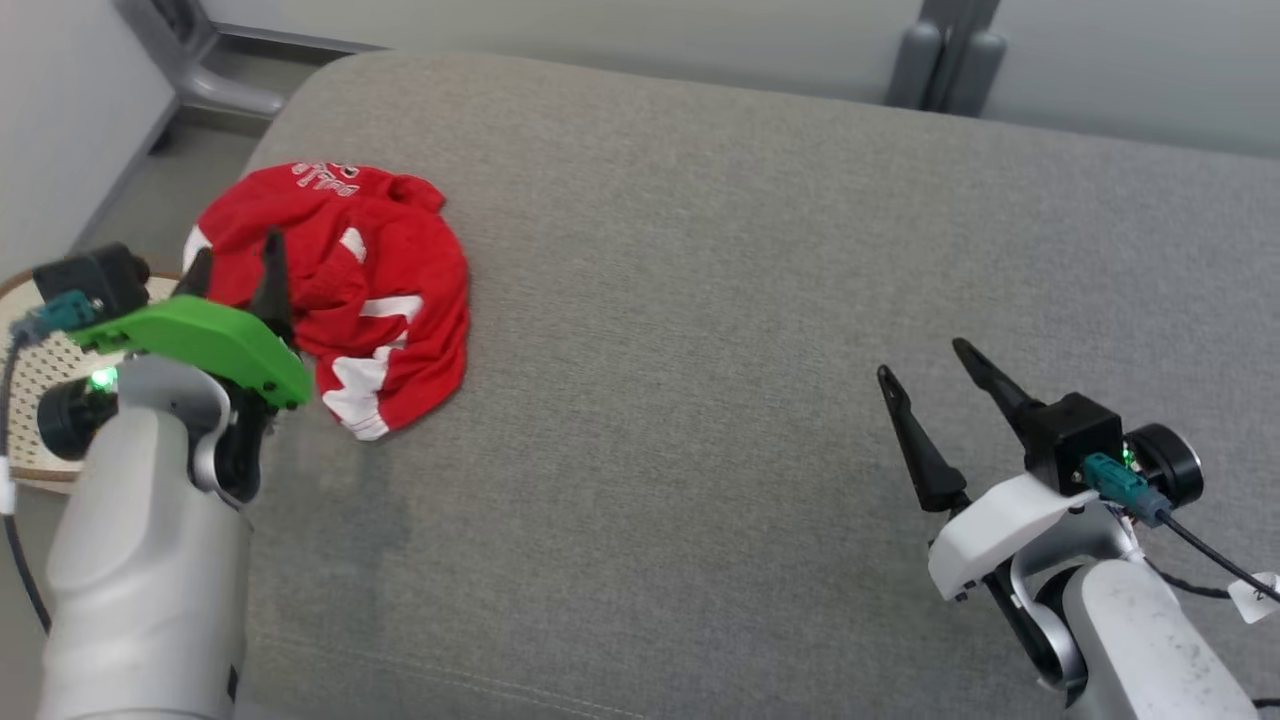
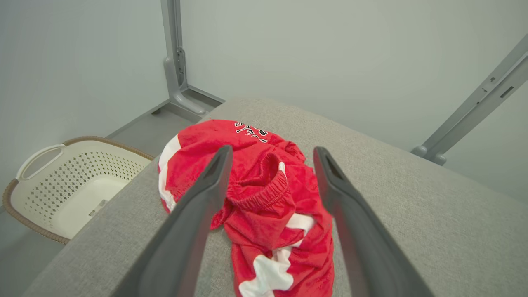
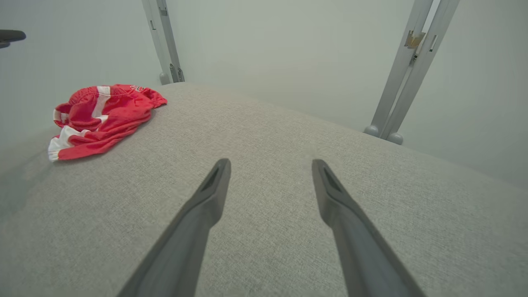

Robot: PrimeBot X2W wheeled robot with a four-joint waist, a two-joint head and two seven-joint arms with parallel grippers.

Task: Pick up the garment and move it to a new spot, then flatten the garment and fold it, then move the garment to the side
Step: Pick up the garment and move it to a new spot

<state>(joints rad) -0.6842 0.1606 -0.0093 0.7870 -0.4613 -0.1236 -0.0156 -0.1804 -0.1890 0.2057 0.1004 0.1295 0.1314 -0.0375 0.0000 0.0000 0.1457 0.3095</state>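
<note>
Head view gives you the crumpled red mesh garment with white stripes and white lettering [image 1: 350, 280] lying in a heap on the grey woven-fabric cushion [image 1: 700, 300], close to the cushion's far left corner and just inside its left edge. Nothing is holding the garment.

Your left pincer [image 1: 236, 250], on the arm with the green plastic cover, sits over the cushion's left edge. Its two dark fingers are spread wide and released, and their tips overlap the left part of the garment. In the left wrist view the same pincer [image 2: 272, 151] frames the garment [image 2: 268, 206] between its fingers, with the elastic waistband bunched in the gap. You cannot tell from these views whether the fingertips touch the cloth.

Your right pincer [image 1: 922, 358] is over the cushion's near right part, also spread wide and grasping nothing. In the right wrist view its fingers [image 3: 206, 206] point across bare grey fabric, and the garment [image 3: 103, 115] lies well off toward the cushion's far left.

Beside the cushion's left edge and lower down stands a cream perforated plastic basket with a brown woven rim [image 2: 103, 165]. Grey metal frame posts [image 2: 177, 74] rise beyond the cushion's far edge.
</note>
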